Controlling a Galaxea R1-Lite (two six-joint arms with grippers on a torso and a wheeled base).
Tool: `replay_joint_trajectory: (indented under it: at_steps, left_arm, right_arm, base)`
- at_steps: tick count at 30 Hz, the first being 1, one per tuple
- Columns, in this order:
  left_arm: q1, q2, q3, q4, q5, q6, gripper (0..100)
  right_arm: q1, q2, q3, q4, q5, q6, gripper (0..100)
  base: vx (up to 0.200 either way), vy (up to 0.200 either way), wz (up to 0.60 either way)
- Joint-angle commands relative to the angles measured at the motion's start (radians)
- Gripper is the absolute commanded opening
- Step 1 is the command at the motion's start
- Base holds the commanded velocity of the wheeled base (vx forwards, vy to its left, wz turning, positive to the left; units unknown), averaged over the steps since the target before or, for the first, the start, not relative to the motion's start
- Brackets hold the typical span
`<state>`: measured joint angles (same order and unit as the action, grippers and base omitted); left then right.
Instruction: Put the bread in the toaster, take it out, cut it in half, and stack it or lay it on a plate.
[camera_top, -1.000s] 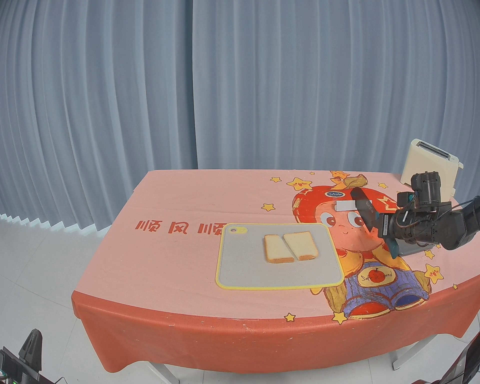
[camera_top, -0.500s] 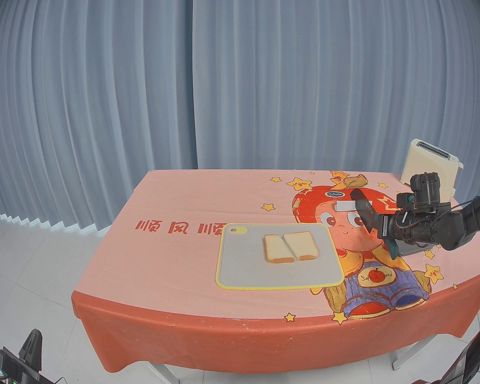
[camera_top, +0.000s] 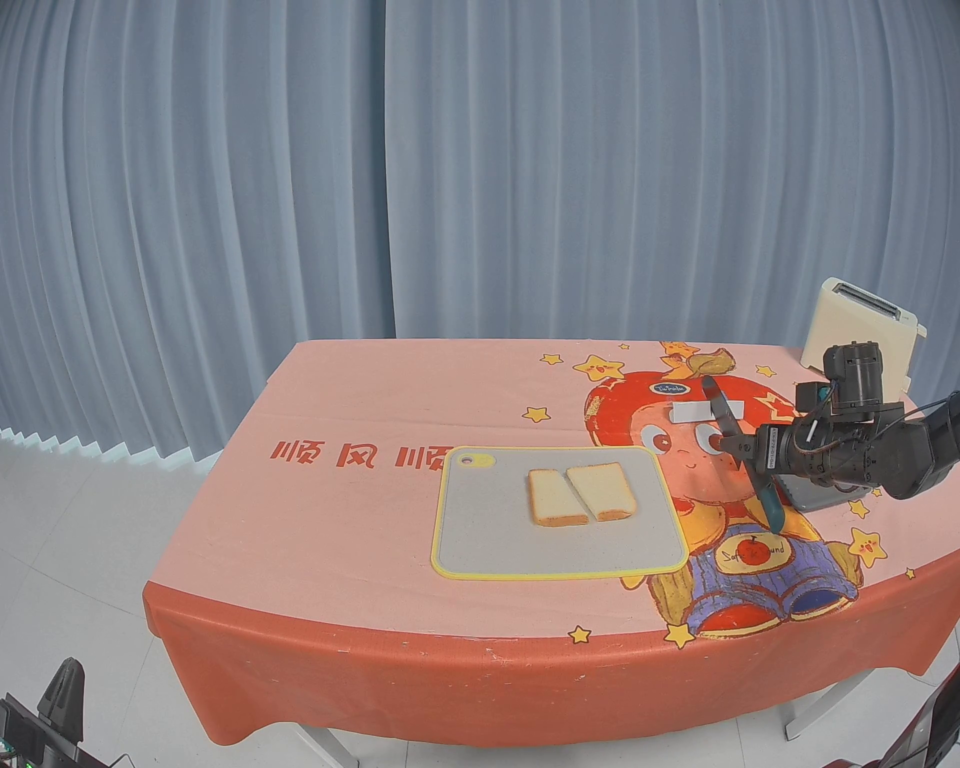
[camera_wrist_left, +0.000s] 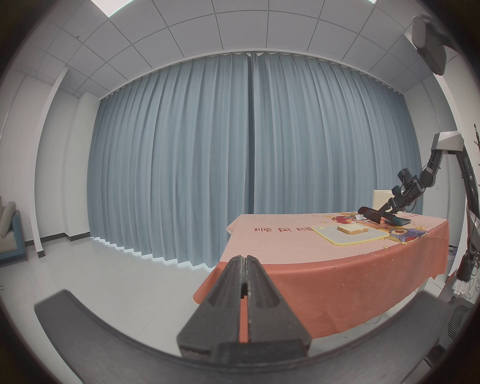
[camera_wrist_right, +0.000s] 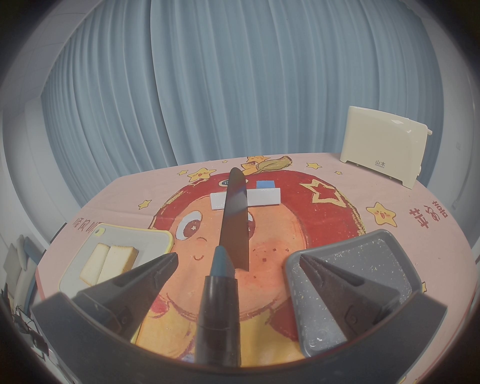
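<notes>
Two bread halves (camera_top: 580, 493) lie side by side on the grey, yellow-rimmed cutting board (camera_top: 480, 540). My right gripper (camera_top: 755, 455) hovers right of the board, over the left edge of the grey plate (camera_top: 815, 493). In the right wrist view my right gripper (camera_wrist_right: 237, 259) is open, its fingers (camera_wrist_right: 135, 290) wide apart. The dark knife (camera_wrist_right: 235, 220) lies between them, blade pointing toward the table's far edge; neither finger touches its handle. The cream toaster (camera_top: 860, 335) stands at the far right corner. My left gripper (camera_wrist_left: 243, 260) is shut, low and off the table's left side.
The table carries an orange printed cloth (camera_top: 380, 400). A small white label (camera_top: 692, 410) lies on it near the knife tip. Bare cloth stretches left of the board and behind it. A blue curtain hangs behind the table.
The knife has turned from showing its flat side to showing its thin edge, and its handle end hangs lower. The right arm shifted only slightly. Bread and board are unmoved.
</notes>
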<state>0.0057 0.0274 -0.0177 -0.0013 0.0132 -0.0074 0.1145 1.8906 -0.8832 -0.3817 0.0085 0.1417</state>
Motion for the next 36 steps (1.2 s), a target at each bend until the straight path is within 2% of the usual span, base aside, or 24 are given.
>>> replay_joint_trajectory:
  at_steps: [1, 13, 24, 27, 31, 36]
  left_arm:
    - [0.0, 0.002, 0.018, 0.0, 0.001, 0.0, 0]
    - [0.0, 0.002, 0.018, 0.0, 0.001, 0.0, 0]
    - [0.0, 0.002, 0.018, 0.0, 0.001, 0.0, 0]
    - [0.0, 0.002, 0.018, 0.0, 0.001, 0.0, 0]
    - [0.0, 0.002, 0.018, 0.0, 0.001, 0.0, 0]
    - [0.0, 0.002, 0.018, 0.0, 0.001, 0.0, 0]
  right_arm:
    - [0.001, -0.002, 0.001, 0.0, 0.001, -0.002, 100]
    - [0.014, -0.058, 0.024, 0.001, -0.004, -0.004, 100]
    - [0.114, -0.179, 0.086, 0.003, -0.018, -0.002, 100]
    - [0.163, -0.214, 0.105, 0.006, -0.032, 0.001, 100]
    - [0.188, -0.219, 0.119, 0.001, -0.053, 0.001, 100]
    - [0.223, -0.222, 0.133, 0.001, -0.056, 0.002, 100]
  base:
    - [0.0, 0.0, 0.0]
    - [0.0, 0.0, 0.0]
    - [0.0, 0.0, 0.0]
    - [0.0, 0.0, 0.0]
    - [0.0, 0.0, 0.0]
    - [0.0, 0.0, 0.0]
